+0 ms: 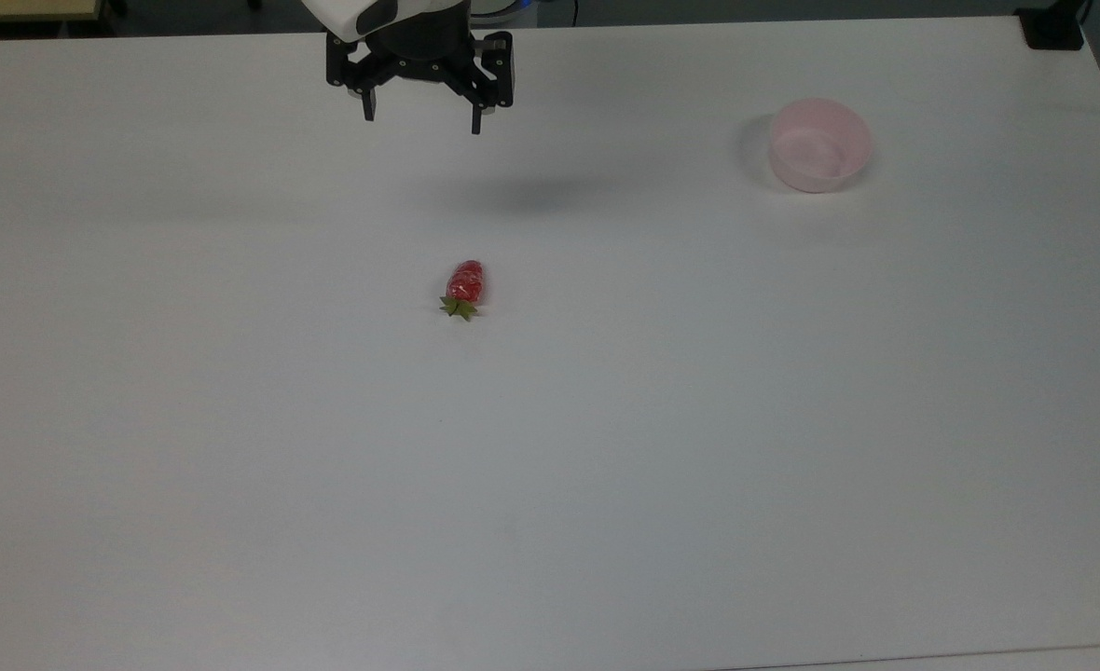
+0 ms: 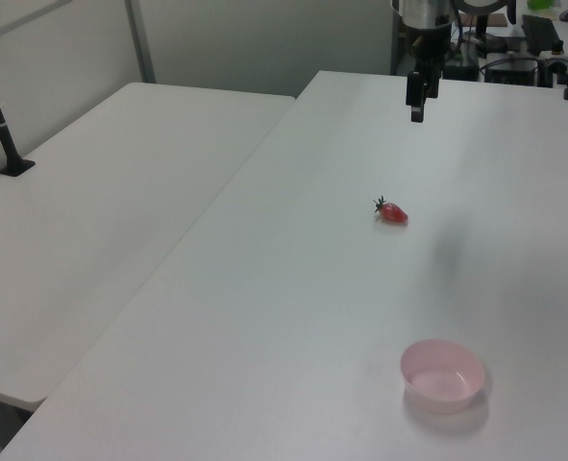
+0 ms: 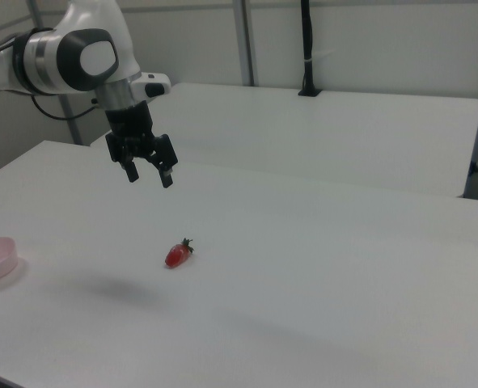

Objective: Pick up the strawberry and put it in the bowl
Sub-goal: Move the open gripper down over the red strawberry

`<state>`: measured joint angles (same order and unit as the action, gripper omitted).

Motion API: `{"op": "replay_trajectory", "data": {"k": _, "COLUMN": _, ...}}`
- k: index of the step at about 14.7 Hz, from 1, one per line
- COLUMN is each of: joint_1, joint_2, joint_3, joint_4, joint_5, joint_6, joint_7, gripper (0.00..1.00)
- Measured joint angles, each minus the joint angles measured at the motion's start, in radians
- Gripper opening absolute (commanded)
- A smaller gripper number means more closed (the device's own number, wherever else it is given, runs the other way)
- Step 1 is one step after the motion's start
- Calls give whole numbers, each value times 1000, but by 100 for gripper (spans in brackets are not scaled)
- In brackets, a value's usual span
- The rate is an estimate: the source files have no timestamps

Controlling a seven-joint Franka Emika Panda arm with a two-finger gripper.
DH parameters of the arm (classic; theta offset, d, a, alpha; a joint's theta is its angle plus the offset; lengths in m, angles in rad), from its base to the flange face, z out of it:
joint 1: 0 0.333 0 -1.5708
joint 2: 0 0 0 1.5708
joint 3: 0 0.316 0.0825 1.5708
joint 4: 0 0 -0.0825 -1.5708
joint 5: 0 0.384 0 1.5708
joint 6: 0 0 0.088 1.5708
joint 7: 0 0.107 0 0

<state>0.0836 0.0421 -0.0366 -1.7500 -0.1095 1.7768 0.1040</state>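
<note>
A: What does the arm look like in the right view?

B: It has white rounded shells with grey joint rings and one dark grey round cap on the side. A dark cable runs behind it.

A: And the hand [image 3: 148, 177]?

B: The hand [image 1: 421, 118] is black, with angular linkages and two thin black fingers [image 1: 369, 104]. Above it sits a black wrist under a white cover. In the left view the hand [image 2: 417, 104] looks narrow and dark.

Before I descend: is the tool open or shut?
Open: the tool shows two fingers spread well apart, nothing between them.
</note>
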Motion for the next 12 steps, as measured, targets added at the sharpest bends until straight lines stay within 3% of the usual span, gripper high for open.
{"op": "replay_trajectory", "data": {"k": 5, "joint_1": 0, "joint_2": 0, "joint_3": -23, "joint_4": 6, "joint_5": 55, "joint_6": -1, "joint_7": -24, "gripper": 100}}
{"op": "replay_trajectory", "data": {"k": 12, "joint_1": 1, "joint_2": 6, "joint_3": -25, "joint_4": 7, "joint_5": 57, "joint_6": 1, "joint_7": -28, "gripper": 100}}
